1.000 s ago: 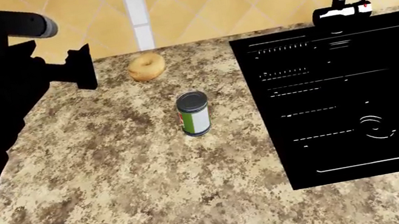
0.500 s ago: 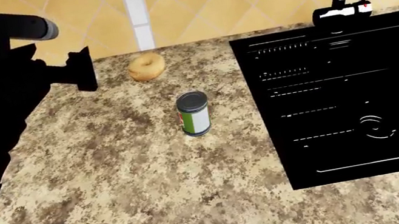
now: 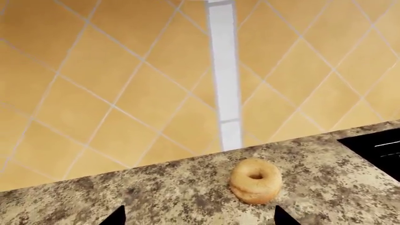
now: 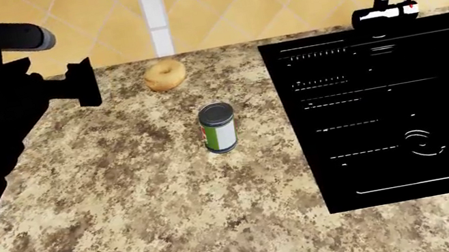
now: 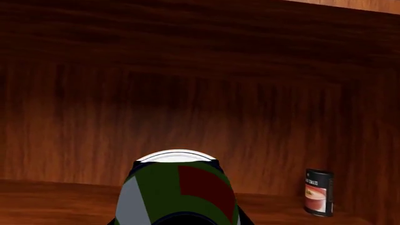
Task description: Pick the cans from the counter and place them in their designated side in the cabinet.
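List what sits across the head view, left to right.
Left arm's tool → bagel → can → black sink, all along the granite counter.

Speckled beige-and-brown granite counter (image 4: 147, 209) meeting a tiled wall, with a black inset sink (image 4: 406, 108) at its right. One upright can (image 4: 217, 128) stands near the centre; a tan bagel (image 4: 165, 75) lies behind it by the wall. Wooden cabinet shelf (image 5: 50, 201), bearing a dark can (image 5: 319, 192) near its corner.
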